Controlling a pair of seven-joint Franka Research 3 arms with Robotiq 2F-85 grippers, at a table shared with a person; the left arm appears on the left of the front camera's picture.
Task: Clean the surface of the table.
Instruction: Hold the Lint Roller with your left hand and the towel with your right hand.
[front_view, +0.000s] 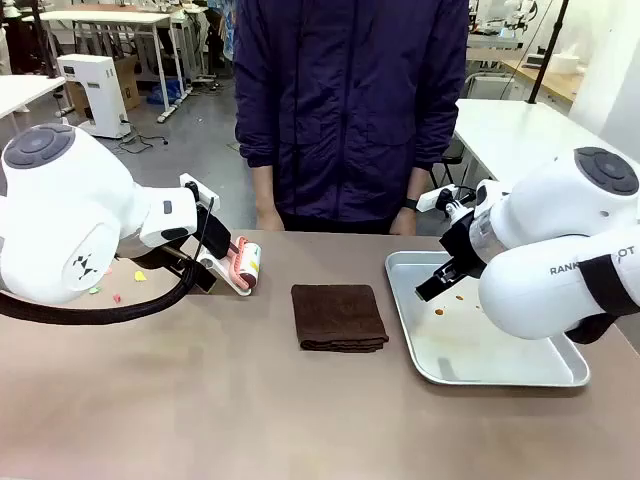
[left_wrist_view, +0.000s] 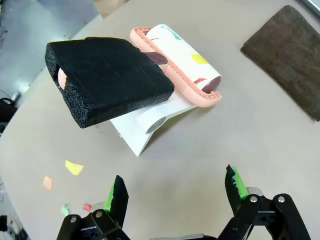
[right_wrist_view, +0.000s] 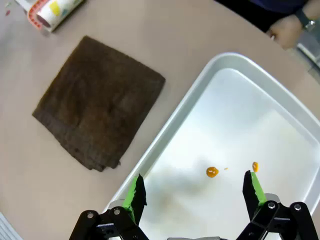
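Observation:
The brownish-tan table (front_view: 250, 410) carries a lint roller (front_view: 245, 265) on a white stand, a folded brown cloth (front_view: 340, 317) and a metal tray (front_view: 520, 370). Small coloured paper scraps (front_view: 115, 290) lie on the left part of the table. In the left wrist view my left gripper (left_wrist_view: 176, 192) hangs open just short of the roller's black foam handle (left_wrist_view: 112, 82), touching nothing. Scraps (left_wrist_view: 74, 167) lie beside it. My right gripper (right_wrist_view: 195, 190) is open over the tray (right_wrist_view: 280, 100), close to two orange stains (right_wrist_view: 212, 172).
A person in a dark jacket (front_view: 350, 100) stands at the far edge, with one hand (right_wrist_view: 287, 30) resting near the tray's corner. The cloth (right_wrist_view: 97, 102) lies between roller and tray. White tables and equipment stand farther back.

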